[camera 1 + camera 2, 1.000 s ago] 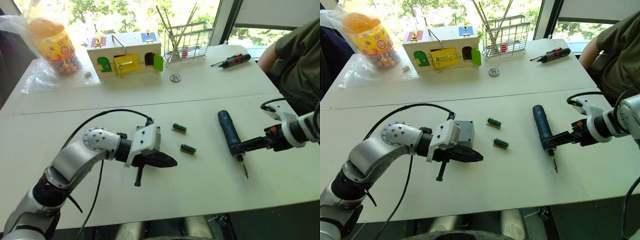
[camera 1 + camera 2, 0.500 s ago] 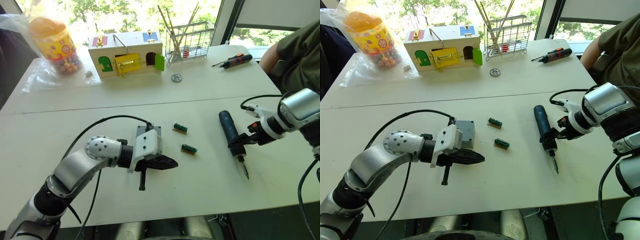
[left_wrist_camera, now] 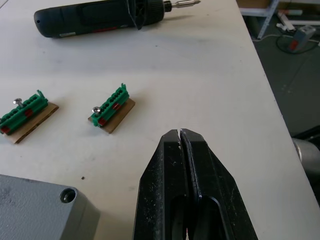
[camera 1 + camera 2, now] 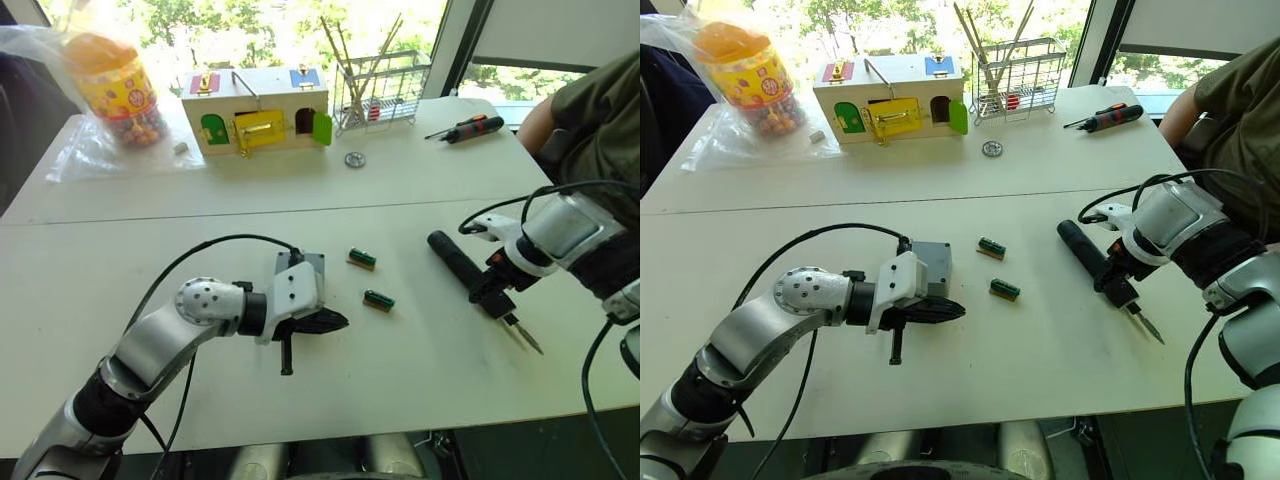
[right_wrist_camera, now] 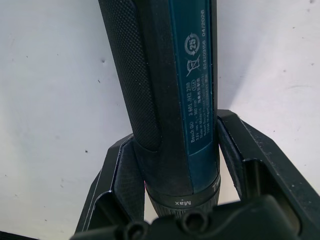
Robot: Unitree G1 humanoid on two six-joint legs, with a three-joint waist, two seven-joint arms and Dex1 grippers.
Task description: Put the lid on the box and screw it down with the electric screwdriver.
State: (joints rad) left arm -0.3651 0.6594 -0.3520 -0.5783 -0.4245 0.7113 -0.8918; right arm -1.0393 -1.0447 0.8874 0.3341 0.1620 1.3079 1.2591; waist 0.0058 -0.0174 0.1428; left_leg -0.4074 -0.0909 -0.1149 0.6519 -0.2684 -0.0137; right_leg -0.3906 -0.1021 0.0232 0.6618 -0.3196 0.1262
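Dark blue-black screwdriver (image 4: 1087, 256) with metal bit, right gripper (image 4: 1116, 283) jaws clamped on it; left gripper (image 4: 940, 311) jaws together beside grey box (image 4: 934, 264).

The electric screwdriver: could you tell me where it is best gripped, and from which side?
Grip the electric screwdriver on its round body just behind the collar, fingers across its width, coming from above. It lies flat on the table, bit toward the near edge. The right gripper already straddles it there.

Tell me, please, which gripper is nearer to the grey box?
Left. The left gripper sits shut just in front of the grey box; the right gripper is well off to the side, clamped around the electric screwdriver.
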